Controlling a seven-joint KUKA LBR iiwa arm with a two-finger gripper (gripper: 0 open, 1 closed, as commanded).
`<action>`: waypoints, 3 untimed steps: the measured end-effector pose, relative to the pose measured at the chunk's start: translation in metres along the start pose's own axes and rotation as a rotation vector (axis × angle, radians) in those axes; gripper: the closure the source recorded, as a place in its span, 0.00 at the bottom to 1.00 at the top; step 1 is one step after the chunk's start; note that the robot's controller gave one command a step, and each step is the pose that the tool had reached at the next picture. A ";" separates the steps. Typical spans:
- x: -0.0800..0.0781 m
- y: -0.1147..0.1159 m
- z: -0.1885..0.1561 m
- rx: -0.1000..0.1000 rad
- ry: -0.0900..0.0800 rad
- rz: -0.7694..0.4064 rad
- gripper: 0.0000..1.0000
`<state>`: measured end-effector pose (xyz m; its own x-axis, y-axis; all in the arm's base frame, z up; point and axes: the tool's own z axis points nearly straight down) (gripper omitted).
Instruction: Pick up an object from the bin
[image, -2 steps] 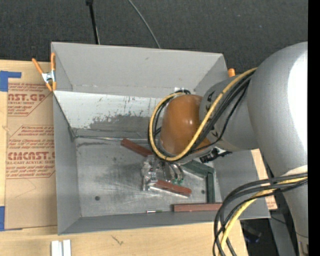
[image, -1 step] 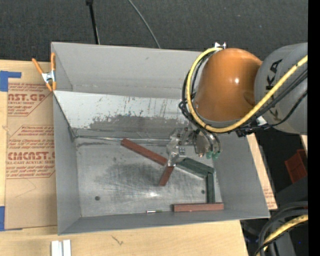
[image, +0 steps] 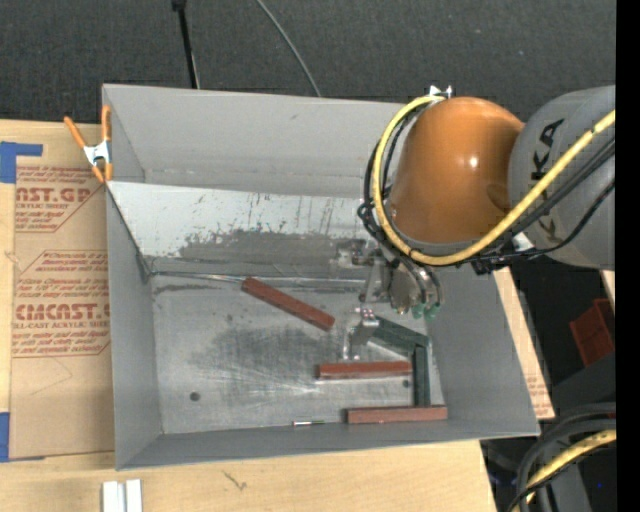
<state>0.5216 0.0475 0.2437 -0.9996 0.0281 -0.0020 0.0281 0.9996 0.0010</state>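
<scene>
Middle red-brown bar (image: 365, 370): a thin, long strip lying flat on the floor of the bin (image: 215, 375), in its right half; it runs level across the view; its left end lies right under the gripper (image: 355, 343)
Gripper: down low inside the bin, over the left end of that bar and just beside the dark green angle piece (image: 421, 378); whether it touches the bar cannot be told
Gripper's state: how far open it is cannot be told from this view; nothing can be seen in its hold
Dark green angle piece: L-shaped; one leg slants from beside the gripper toward the right wall; the other leg runs down past the right end of the middle bar
Slanting red-brown bar (image: 288, 303): left of the gripper, near the middle of the floor; it tilts down to the right; apart from the other bars
Front red-brown bar (image: 397, 414): level, close to the near wall, below the middle bar; the lower end of the green leg comes right to it
Arm: reaches in from the right; its orange cover (image: 455, 170) hangs above the bin's far right corner
</scene>
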 end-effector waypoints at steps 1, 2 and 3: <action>0.000 0.000 0.000 0.000 0.000 0.000 0.00; -0.002 -0.019 0.060 0.000 -0.005 -0.040 0.00; -0.005 -0.038 0.134 0.001 0.001 -0.139 0.00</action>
<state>0.5259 0.0097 0.1097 -0.9939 -0.1103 -0.0008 -0.1103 0.9939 0.0001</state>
